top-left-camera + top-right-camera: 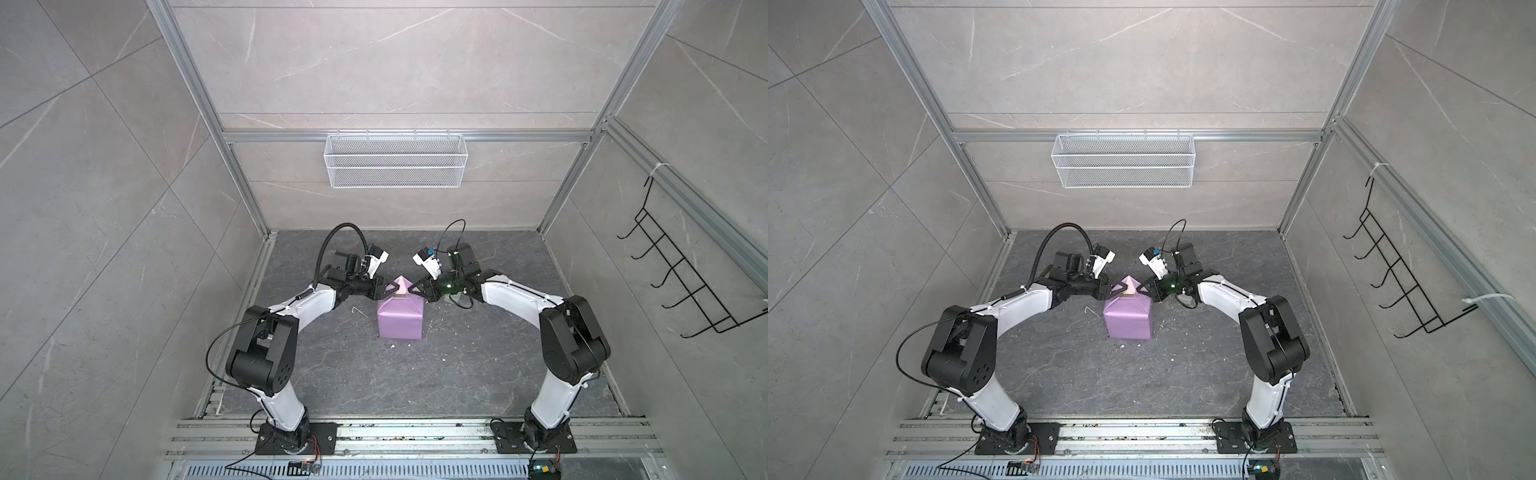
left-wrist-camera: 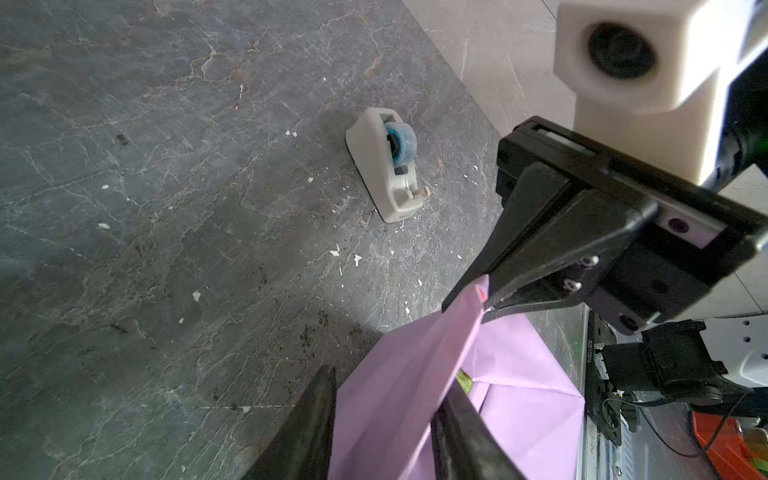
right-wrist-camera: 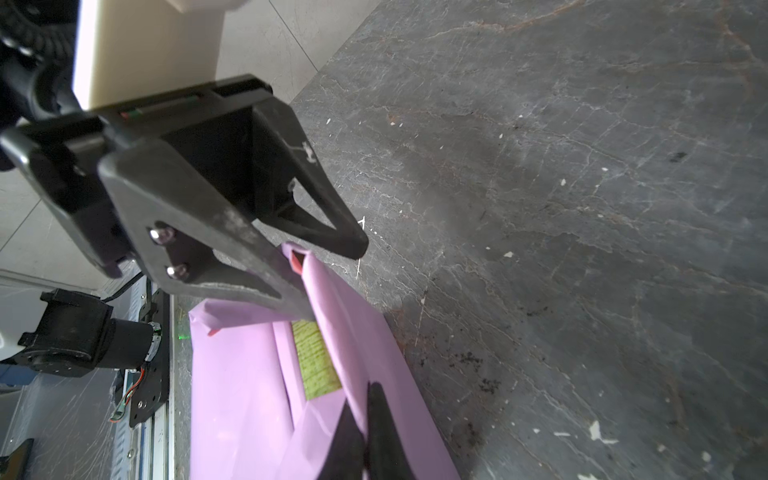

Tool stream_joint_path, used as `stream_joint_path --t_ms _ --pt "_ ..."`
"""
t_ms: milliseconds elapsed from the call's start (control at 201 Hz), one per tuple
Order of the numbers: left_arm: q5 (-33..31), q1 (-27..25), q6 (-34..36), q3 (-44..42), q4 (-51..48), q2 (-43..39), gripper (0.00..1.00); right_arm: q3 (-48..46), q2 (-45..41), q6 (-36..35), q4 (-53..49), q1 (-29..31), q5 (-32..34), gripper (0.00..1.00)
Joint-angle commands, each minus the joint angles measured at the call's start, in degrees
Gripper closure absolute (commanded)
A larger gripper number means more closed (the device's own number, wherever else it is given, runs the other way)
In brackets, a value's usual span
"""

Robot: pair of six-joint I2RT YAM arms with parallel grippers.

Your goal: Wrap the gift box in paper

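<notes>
The gift box stands mid-table, almost fully covered in the lilac paper (image 1: 399, 320) (image 1: 1127, 320). Only a yellow-green strip of the gift box (image 3: 316, 361) (image 2: 465, 380) shows through a gap at its far end. There a triangular flap of paper stands up to a peak. My left gripper (image 1: 388, 289) (image 2: 390, 376) comes from the left, its fingers closed partway on the folded flap. My right gripper (image 1: 415, 289) (image 3: 361, 395) comes from the right and is pinched shut on the same flap of paper.
A grey-white tape dispenser (image 2: 386, 166) with a blue roll sits on the dark stone table to the right of the box, near the right arm. Small white scraps litter the table. A white wire basket (image 1: 395, 166) hangs on the back wall, a black hook rack (image 1: 685, 282) on the right wall.
</notes>
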Motion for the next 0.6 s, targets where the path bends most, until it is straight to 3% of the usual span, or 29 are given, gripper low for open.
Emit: stream_joint_path --t_ms 0,324,593 --pt "2.6 -0.1 2.1 2.7 -0.4 0.4 0.6 2.1 1.2 -1.7 -1.6 -0.6 -1.8 0.91" --pt "4.6 -0.4 1.9 5.1 -1.1 1.3 0.7 3.3 2.0 -1.1 -1.9 -0.7 -1.9 0.79" --pt "4.9 -0.4 2.0 5.5 -1.6 1.5 0.77 5.1 3.1 0.7 -0.6 -0.7 -3.2 0.82"
